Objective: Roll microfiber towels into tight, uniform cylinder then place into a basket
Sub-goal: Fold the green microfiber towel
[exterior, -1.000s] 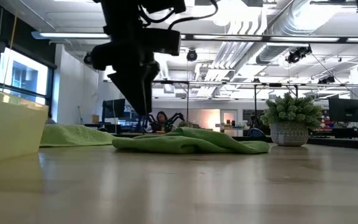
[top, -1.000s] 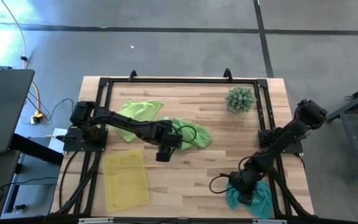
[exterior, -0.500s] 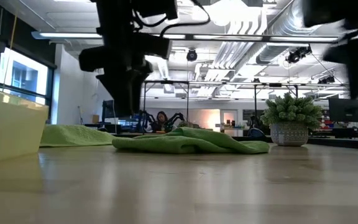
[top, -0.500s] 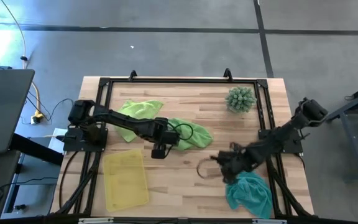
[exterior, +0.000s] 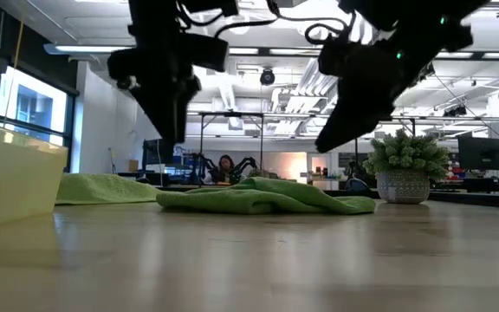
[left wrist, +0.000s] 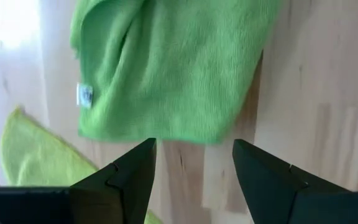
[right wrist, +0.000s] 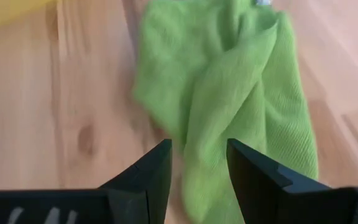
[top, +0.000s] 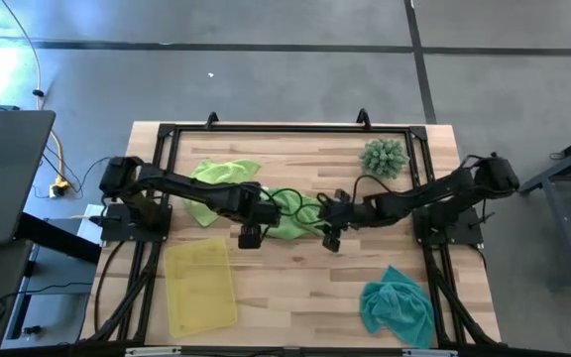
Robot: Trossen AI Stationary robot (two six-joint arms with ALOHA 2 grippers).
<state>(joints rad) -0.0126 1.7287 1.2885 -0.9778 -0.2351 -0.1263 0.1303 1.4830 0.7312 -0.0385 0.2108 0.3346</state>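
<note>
Centrally placed on the tabletop (top: 295,283), and plainly not rolled yet: the green towel (top: 300,213), slumped in loose folds with one ridge running along it. Needs flattening or gathering before any tight cylinder can be started, which probably explains the two-sided approach.

At its near-left edge, the left fingers (top: 249,236): spread apart, holding nothing, poised over bare wood just short of the hem, as the left wrist view shows (left wrist: 135,177). Likely set there to pin or lift that edge.

At its near-right end, the right fingers (top: 330,234): likewise spread and empty, hanging above the raised fold in the cloth (right wrist: 229,93). Placed opposite the other pair, presumably so the towel can be stretched between them or one end held down while the other is turned over.

Farther out, at the far left, a second green towel (top: 221,178), paler, spread loosely and partly under the left arm. At the near right, well apart from both arms, a teal towel (top: 397,307) in a crumpled heap. Both waiting their turn, by the look of it.

At the near left, the basket (top: 201,290): yellow, shallow, nothing in it, close to the left arm and so handy for a drop-off.

At the far right, a spiky potted plant (top: 383,159), clear of the work.
</note>
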